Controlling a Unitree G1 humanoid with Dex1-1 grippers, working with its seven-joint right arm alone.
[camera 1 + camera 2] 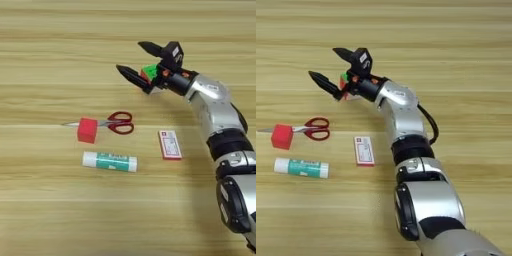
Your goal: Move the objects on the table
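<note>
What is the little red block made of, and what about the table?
The small red cube looks like matte foam or painted wood: flat even colour with no shine, so I can't tell which. The table looks like light wood or a wood-look laminate, judging by its long grain stripes and soft sheen.

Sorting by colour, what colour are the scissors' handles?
Red, seen best in the left eye view: scissors.

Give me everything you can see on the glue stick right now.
The glue stick is a white tube with a green label band around its middle. It looks like plastic. It lies flat on the table, lengthwise left to right, just below the red cube, apart from it. Nothing touches it but the table.
</note>
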